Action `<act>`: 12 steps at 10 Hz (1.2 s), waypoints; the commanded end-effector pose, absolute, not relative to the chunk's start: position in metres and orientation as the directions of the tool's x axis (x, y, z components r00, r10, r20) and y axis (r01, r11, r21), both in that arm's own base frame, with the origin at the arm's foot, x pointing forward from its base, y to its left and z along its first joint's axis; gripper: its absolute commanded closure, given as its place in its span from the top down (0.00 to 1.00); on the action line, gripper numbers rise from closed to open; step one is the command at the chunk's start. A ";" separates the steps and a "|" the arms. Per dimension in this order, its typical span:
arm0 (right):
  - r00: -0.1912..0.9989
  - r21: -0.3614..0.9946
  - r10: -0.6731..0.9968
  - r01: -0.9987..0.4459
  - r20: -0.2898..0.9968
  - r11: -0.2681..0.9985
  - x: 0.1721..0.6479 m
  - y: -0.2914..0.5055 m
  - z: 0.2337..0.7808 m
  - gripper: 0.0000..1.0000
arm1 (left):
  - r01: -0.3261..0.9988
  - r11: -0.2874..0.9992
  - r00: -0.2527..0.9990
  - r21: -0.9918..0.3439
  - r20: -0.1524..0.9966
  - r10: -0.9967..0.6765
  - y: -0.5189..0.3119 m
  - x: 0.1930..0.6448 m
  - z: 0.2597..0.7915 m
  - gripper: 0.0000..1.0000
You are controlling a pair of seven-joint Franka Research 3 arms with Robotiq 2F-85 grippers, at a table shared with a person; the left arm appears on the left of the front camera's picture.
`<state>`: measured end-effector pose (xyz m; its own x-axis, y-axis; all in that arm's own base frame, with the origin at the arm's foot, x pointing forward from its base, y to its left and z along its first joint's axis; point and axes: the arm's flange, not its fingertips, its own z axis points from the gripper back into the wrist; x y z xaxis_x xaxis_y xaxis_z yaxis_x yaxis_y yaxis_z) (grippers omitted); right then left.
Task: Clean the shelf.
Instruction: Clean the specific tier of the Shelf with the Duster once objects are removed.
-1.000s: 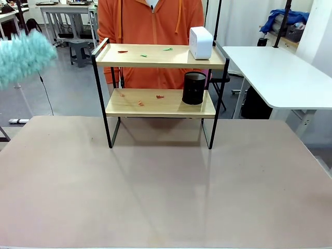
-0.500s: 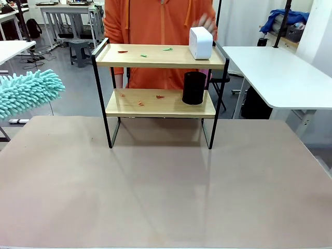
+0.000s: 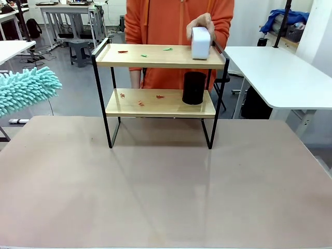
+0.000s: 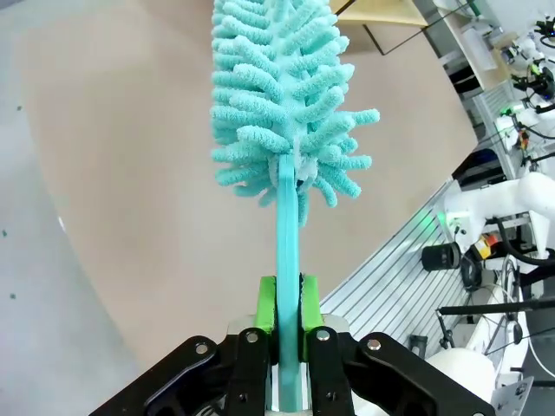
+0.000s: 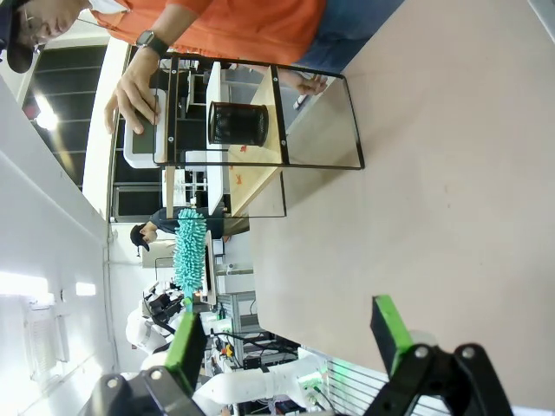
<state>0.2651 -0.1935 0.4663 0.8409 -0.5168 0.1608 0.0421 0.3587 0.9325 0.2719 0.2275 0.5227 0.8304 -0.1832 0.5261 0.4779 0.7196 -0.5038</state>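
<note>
The shelf (image 3: 155, 57) stands at the far middle of the table, two wooden boards in a black frame, with small red and green scraps on both boards. A white box (image 3: 201, 43) sits on the top board at the right, and a person's hand (image 3: 199, 23) grips it. A black mesh cup (image 3: 194, 88) stands on the lower board. My left gripper (image 4: 289, 312) is shut on the handle of a teal fluffy duster (image 4: 282, 95), whose head (image 3: 26, 89) shows at the table's left edge. My right gripper (image 5: 290, 334) stands open and holds nothing, well back from the shelf (image 5: 260, 113).
A person in an orange hoodie (image 3: 171, 26) stands behind the shelf. A white side table (image 3: 280, 72) is at the right. The brown tabletop (image 3: 166, 187) lies bare in front of the shelf.
The person has shifted right and put a hand on the white box. The duster head dropped from higher at the left and now holds about level.
</note>
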 end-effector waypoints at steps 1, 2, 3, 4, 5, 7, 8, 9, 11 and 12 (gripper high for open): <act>0.834 0.935 -0.518 0.007 0.189 0.353 0.267 -0.193 0.467 1.00 | 0.472 0.726 0.834 -0.499 0.520 -0.185 0.228 0.270 0.525 0.00; 0.834 0.935 -0.518 0.007 0.189 0.353 0.267 -0.193 0.467 1.00 | 0.472 0.726 0.834 -0.499 0.520 -0.185 0.228 0.270 0.525 0.00; 0.834 0.935 -0.518 0.007 0.189 0.353 0.267 -0.193 0.467 1.00 | 0.472 0.726 0.834 -0.499 0.520 -0.185 0.228 0.270 0.525 0.00; 0.834 0.935 -0.518 0.007 0.189 0.353 0.267 -0.193 0.467 1.00 | 0.472 0.726 0.834 -0.499 0.520 -0.185 0.228 0.270 0.525 0.00; 0.834 0.935 -0.518 0.007 0.189 0.353 0.267 -0.193 0.467 1.00 | 0.481 0.718 0.830 -0.504 0.526 -0.186 0.227 0.273 0.523 0.12; 0.834 0.935 -0.518 0.007 0.189 0.353 0.267 -0.193 0.467 1.00 | 0.461 0.714 0.788 -0.528 0.613 -0.055 0.211 0.278 0.572 0.12; 0.834 0.935 -0.518 0.007 0.189 0.353 0.267 -0.193 0.467 1.00 | 0.462 0.711 0.757 -0.530 0.654 -0.004 0.201 0.283 0.609 0.12; 0.834 0.935 -0.518 0.007 0.189 0.353 0.267 -0.193 0.467 1.00 | 0.503 0.705 0.723 -0.500 0.690 -0.026 0.180 0.289 0.644 0.12; 0.834 0.935 -0.518 0.007 0.189 0.353 0.267 -0.193 0.467 1.00 | 0.612 0.676 0.688 -0.410 0.698 -0.200 0.122 0.312 0.678 0.12; 0.834 0.935 -0.518 0.007 0.189 0.353 0.267 -0.193 0.467 1.00 | 0.574 0.712 0.717 -0.404 0.669 -0.198 0.099 0.326 0.678 0.12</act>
